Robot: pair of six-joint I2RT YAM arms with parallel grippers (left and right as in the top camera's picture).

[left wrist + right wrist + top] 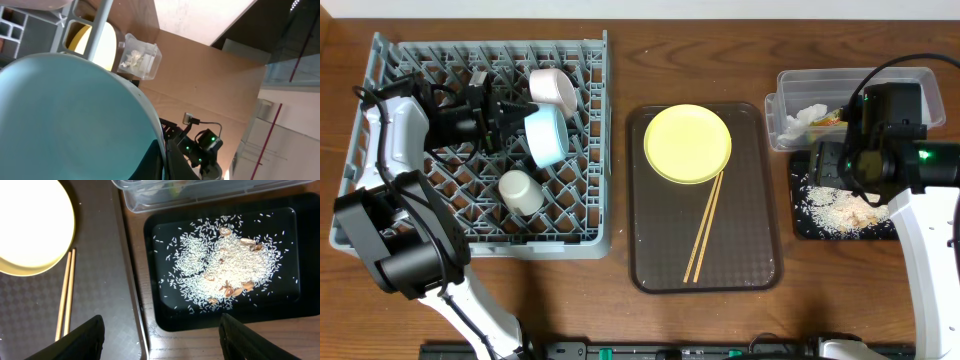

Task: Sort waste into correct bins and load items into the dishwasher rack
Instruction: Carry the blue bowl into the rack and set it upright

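Observation:
The light blue bowl (548, 135) stands on edge among the pegs of the grey dishwasher rack (390, 215). My left gripper (523, 120) is shut on its rim. In the left wrist view the bowl (75, 115) fills the lower left of the frame, with its rim pinched in the gripper (163, 161). A pinkish-white bowl (552, 88) and a white cup (520, 192) lie in the rack. My right gripper (162, 342) hangs open and holds nothing, over the near-left corner of the black tray (160, 317) of rice crumbs (225, 260). The yellow plate (687, 143) and chopsticks (705, 228) lie on the brown tray.
The brown serving tray (750, 250) sits in the middle of the table. The clear tub (910, 85) at the back right holds a white tissue (800, 120) and a wrapper (830, 118). The black tray (800, 225) lies just in front of the tub.

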